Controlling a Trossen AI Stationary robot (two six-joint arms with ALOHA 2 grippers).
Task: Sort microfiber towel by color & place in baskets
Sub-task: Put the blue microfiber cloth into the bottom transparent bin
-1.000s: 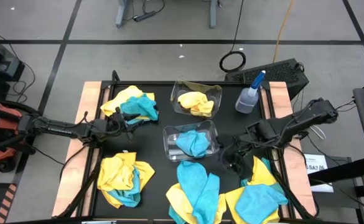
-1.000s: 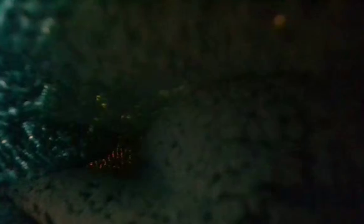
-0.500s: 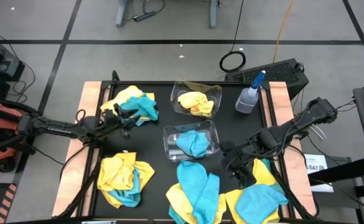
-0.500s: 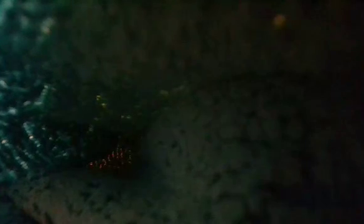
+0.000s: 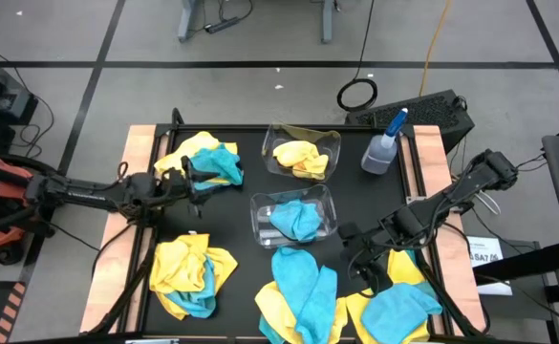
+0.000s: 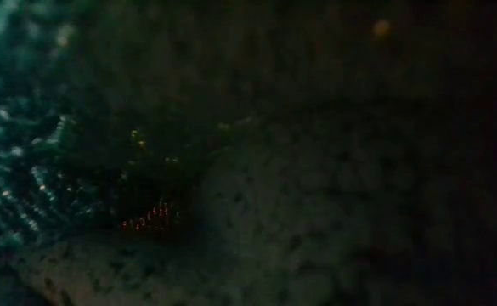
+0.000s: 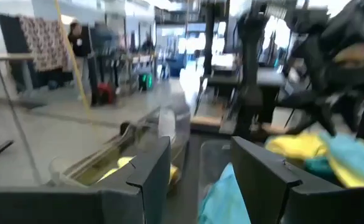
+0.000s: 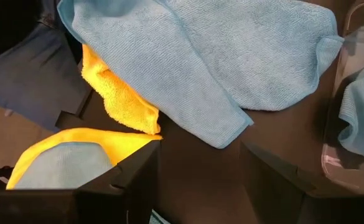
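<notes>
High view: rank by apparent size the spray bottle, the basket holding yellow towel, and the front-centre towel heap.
Largest to smallest:
1. Front-centre towel heap
2. Basket holding yellow towel
3. Spray bottle

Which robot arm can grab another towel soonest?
Probably the right. Its open pincer hangs beside the yellow and blue towels at the near right corner. The left pincer is open by the far-left pile.

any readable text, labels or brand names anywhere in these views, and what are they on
White paper label at the table's right edge, beyond the right arm: printed characters, only partly readable, roughly "5A7", the rest too small to read.
Spray bottle: no readable label.
Towels and the two baskets: no text visible.
Low view: too dark to show any writing.
Left wrist view: room behind is blurred; no signs readable.
</notes>
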